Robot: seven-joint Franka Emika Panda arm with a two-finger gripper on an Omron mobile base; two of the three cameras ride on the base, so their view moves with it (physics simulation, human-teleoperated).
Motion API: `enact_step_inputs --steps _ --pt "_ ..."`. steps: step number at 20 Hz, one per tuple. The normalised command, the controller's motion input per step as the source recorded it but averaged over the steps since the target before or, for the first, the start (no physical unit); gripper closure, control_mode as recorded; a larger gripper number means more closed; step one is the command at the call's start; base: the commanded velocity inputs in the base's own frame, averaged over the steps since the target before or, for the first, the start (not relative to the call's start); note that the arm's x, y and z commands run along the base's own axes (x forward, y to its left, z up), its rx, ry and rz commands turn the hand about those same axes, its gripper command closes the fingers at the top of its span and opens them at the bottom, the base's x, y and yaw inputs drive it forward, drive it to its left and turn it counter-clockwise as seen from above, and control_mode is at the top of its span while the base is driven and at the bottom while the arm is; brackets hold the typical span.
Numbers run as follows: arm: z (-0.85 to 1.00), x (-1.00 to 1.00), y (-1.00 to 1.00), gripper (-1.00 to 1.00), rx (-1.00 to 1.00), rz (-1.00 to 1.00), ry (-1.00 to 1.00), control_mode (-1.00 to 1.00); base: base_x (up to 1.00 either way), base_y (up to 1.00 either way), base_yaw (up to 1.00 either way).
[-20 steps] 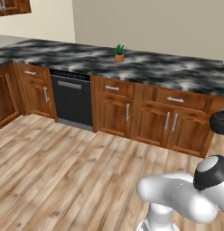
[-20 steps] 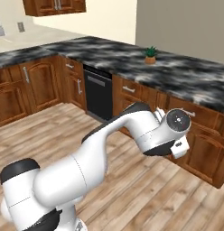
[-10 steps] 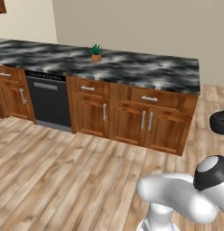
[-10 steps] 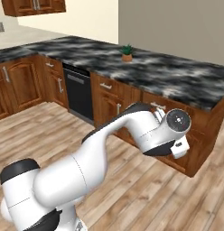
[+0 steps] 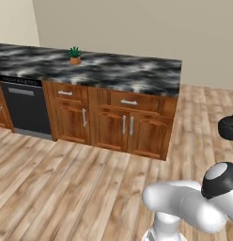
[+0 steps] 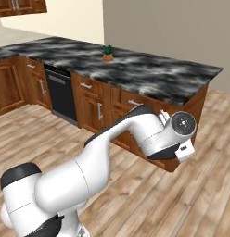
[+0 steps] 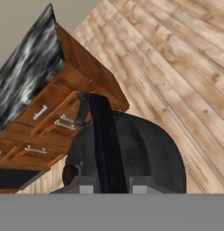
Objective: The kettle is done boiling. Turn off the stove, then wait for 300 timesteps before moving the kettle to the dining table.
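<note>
The two-finger gripper [image 7: 106,188] is clamped on the arched handle of the squat dark rounded kettle [image 7: 132,153], which hangs above the wood plank floor [image 7: 177,67]. This looks like the carrying step; next comes reaching the dining table and setting the kettle down on it

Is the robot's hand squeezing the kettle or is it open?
Shut on it. In the hand view the gripper pinches the kettle by its arched handle, high above the wood floor.

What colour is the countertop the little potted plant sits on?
Black, grey and white marbled stone countertop, clearest in the right base view, with the potted plant on it.
</note>
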Motion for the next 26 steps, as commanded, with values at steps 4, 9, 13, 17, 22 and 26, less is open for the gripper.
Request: enact_step_inputs --steps 4,9,13,17,22,26 --pt "0.0 0.0 0.0 1.0 0.0 0.0 0.0 1.0 0.05 -0.59 -0.14" --pt "0.0 0.0 0.0 1.0 0.0 0.0 0.0 1.0 0.25 -0.55 -0.09" --pt "0.0 0.0 0.0 1.0 0.0 0.0 0.0 1.0 0.26 -0.61 -0.08" --pt "0.0 0.0 0.0 1.0 0.0 0.0 0.0 1.0 0.33 -0.62 -0.07" --pt "0.0 0.0 0.0 1.0 0.0 0.0 0.0 1.0 0.37 -0.67 -0.04" --pt "0.0 0.0 0.0 1.0 0.0 0.0 0.0 1.0 0.42 -0.69 -0.02"
